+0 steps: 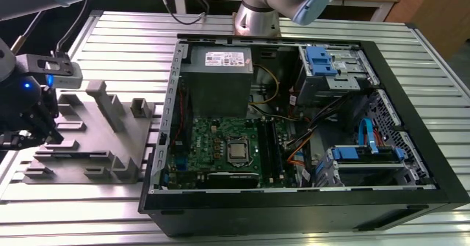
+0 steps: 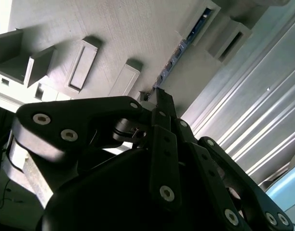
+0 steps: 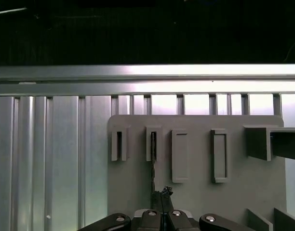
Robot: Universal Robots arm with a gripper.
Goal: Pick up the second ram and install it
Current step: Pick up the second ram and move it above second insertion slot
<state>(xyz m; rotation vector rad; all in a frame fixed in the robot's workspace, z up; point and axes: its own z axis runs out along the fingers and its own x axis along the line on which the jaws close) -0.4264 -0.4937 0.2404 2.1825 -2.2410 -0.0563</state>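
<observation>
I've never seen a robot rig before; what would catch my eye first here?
A big open black computer case with its green motherboard sits at the exterior view's right. In the first wrist view, the black gripper pinches a thin dark memory stick standing edgewise in a pale grey slotted fixture.

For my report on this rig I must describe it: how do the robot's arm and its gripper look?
The arm is made of round silver-grey tubes with pale blue joint caps. The gripper is matte black, built of flat linked bars with small silver pins. At the wrist there is a grey box beside a blue light, and a thin black cable leads there.
</observation>
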